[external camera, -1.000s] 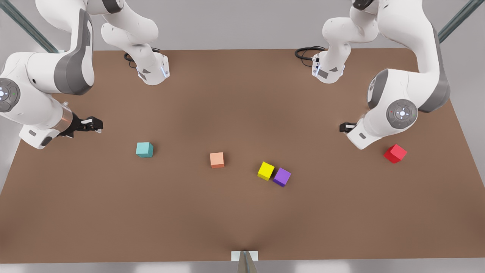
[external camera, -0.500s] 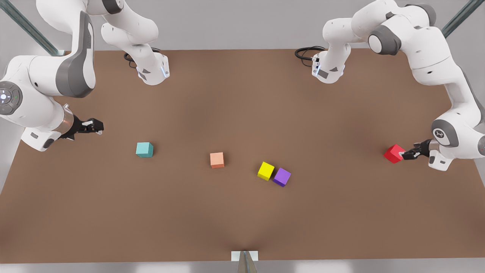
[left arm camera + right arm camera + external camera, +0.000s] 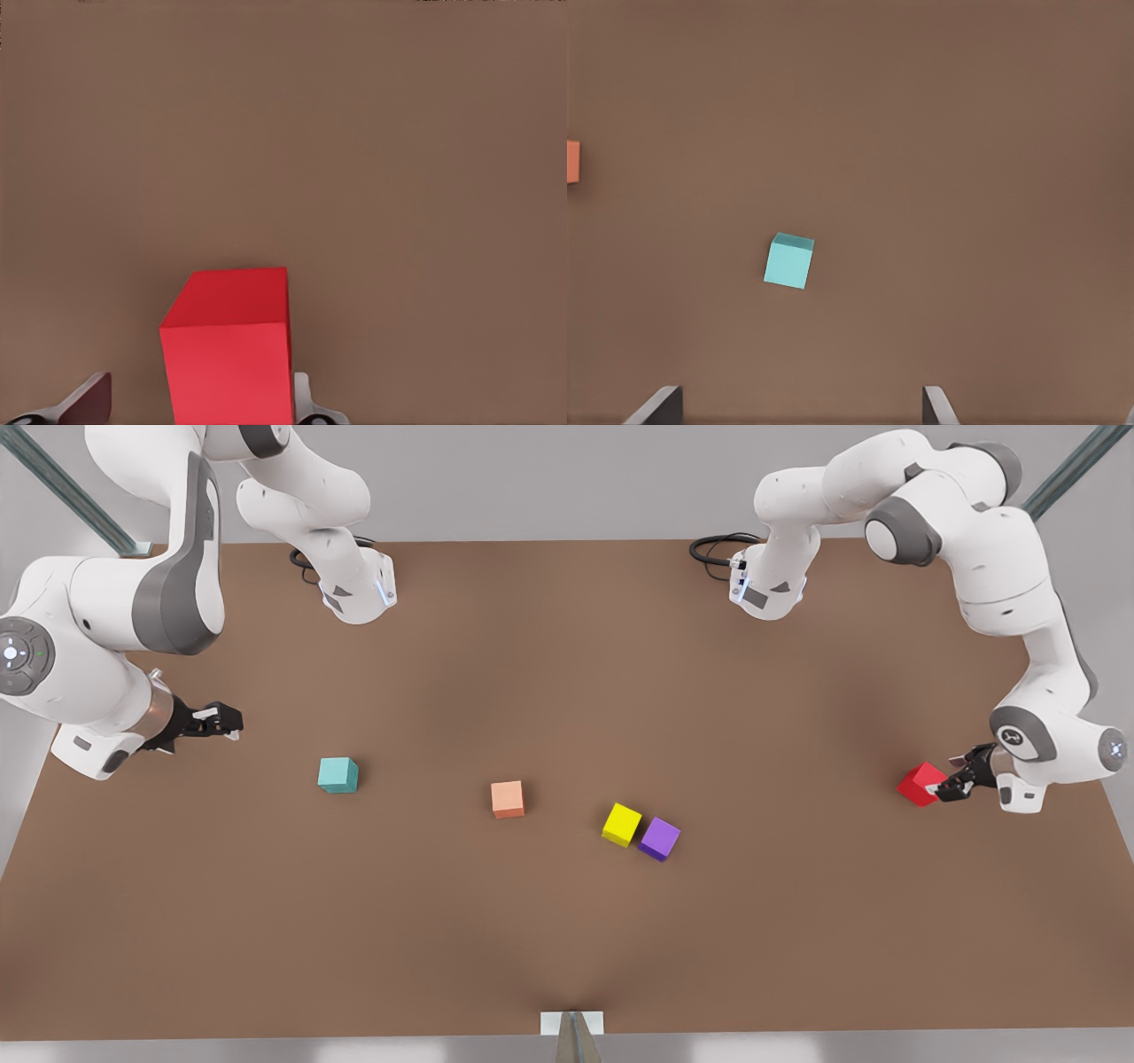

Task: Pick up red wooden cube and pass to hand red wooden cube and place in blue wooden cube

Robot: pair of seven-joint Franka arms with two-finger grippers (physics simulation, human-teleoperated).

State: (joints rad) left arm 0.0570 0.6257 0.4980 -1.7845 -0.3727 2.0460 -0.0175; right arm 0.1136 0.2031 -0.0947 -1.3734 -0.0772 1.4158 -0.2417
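Note:
The red wooden cube (image 3: 920,785) rests on the brown table near the front view's right edge. My left gripper (image 3: 950,783) reaches it low from that edge. In the left wrist view the red cube (image 3: 229,345) stands between the fingers of the open left gripper (image 3: 195,405): one finger (image 3: 303,400) is against its side, the other (image 3: 89,400) stands off with a gap. The blue wooden cube (image 3: 337,775), teal in colour, lies toward the front view's left. My right gripper (image 3: 223,720) hovers open up and to the left of it, and the teal cube (image 3: 788,260) lies ahead of those spread fingers.
A pale orange cube (image 3: 507,799) sits mid-table, with a yellow cube (image 3: 622,824) and a purple cube (image 3: 660,838) close together to its right. Both arm bases (image 3: 359,593) (image 3: 766,589) stand at the table's far edge.
The left arm swung from above the table round to the red cube's outer side and brought its fingers around the cube. The cube has stayed put. The right arm barely moved.

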